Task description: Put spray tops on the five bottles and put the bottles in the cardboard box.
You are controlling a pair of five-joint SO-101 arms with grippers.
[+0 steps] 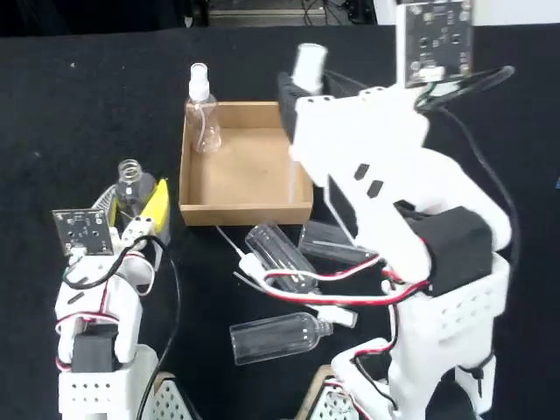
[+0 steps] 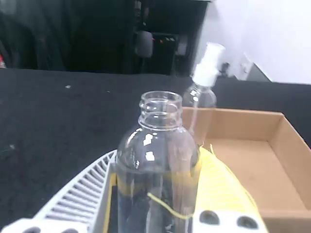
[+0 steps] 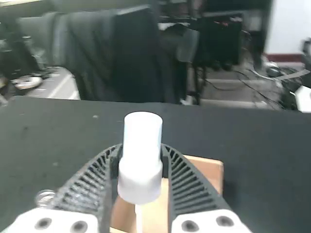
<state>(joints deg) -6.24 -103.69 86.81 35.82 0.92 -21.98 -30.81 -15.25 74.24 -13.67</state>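
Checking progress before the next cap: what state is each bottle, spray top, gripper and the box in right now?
Left gripper: shut on held bottle.
Held bottle: upright, uncapped, beside cardboard box.
Right gripper: shut on spray top.
Spray top: raised over box.
Capped bottle: upright inside box.
Three loose bottles: lying uncapped on table.
Loose spray tops: lying among them.
Cardboard box: open, one bottle inside.

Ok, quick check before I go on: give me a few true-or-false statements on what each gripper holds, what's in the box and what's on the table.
1. The left gripper holds an upright open bottle with no top on it. True.
2. The right gripper is empty. False: it is shut on a spray top.
3. Two capped bottles stand in the cardboard box. False: one capped bottle stands there, in a far corner.
4. Three lying bottles are on the table in front of the box. True.
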